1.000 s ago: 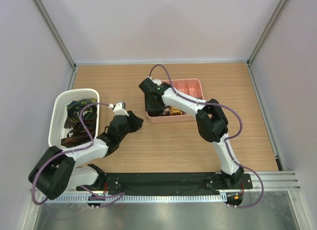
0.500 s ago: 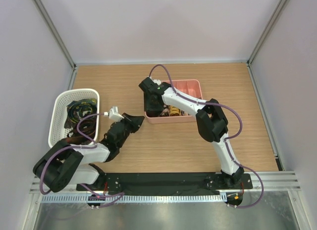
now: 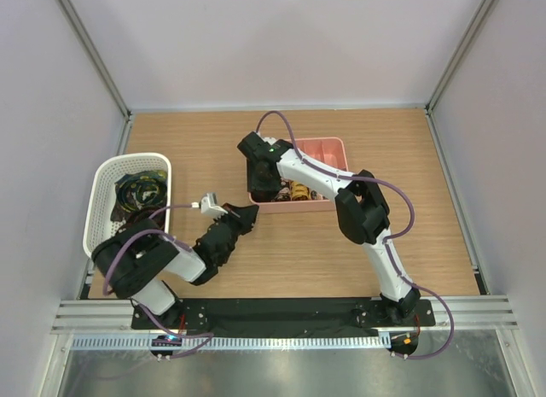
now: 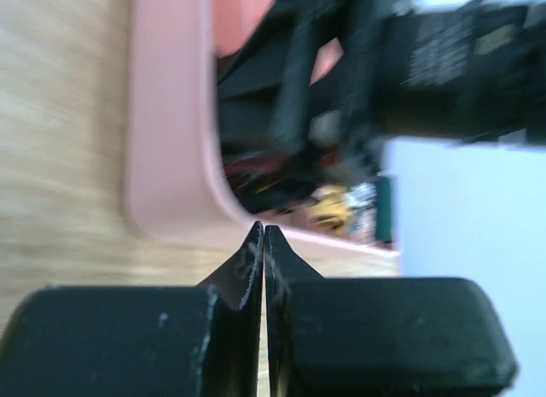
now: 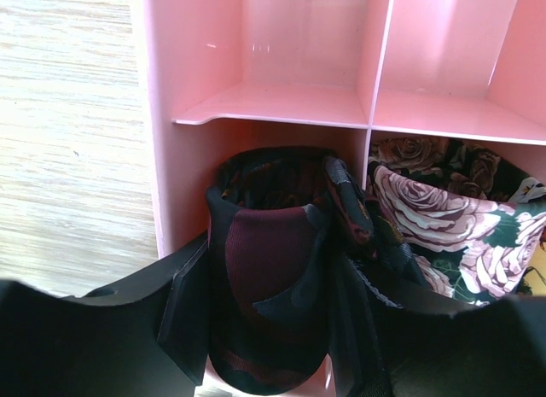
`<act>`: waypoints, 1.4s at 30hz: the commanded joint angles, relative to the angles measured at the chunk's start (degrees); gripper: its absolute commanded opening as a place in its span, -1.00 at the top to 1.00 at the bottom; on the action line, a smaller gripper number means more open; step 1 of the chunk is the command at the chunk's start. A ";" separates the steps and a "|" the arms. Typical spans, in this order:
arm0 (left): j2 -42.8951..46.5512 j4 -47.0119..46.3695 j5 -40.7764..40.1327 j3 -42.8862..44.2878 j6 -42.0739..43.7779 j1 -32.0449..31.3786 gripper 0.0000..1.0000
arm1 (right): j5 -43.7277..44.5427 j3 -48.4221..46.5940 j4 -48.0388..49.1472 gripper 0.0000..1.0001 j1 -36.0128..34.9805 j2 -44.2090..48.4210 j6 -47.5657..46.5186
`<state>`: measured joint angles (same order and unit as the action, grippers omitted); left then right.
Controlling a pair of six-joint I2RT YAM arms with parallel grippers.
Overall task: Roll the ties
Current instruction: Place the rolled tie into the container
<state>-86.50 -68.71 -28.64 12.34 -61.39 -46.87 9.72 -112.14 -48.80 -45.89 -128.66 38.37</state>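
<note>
At seven o'clock in the pink tray (image 5: 162, 158), our right gripper (image 5: 266, 282) clasps a rolled tie (image 5: 269, 320), we judge soft and springy, by its flanks; our left gripper (image 4: 264, 243) is clenched empty.

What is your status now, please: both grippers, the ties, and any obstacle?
Left gripper shut, empty, near pink tray corner. Right gripper clamps rolled tie in tray's near-left compartment. More ties in basket. Nothing in the way.

A pink divided tray (image 3: 328, 149) sits toward the back middle of the wooden bench (image 3: 324, 252). A white mesh basket (image 3: 95, 211) stands well apart from it near the bench's left edge.
</note>
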 commanded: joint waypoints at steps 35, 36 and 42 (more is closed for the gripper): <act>-10.18 -19.89 -14.34 9.02 15.24 -3.85 0.90 | 0.13 -1.94 -6.84 -0.21 -1.13 0.87 3.03; -10.09 -19.89 -13.81 9.11 15.16 -3.49 0.90 | 0.04 -1.95 -6.84 -0.21 -1.05 0.95 3.03; -11.50 -19.89 -9.15 10.25 14.54 -1.03 0.92 | 0.13 -1.68 -6.93 -0.24 -1.04 0.96 2.94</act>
<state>-97.06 -74.35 -38.06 20.78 -48.60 -48.51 9.72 -112.95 -50.41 -45.93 -128.62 40.91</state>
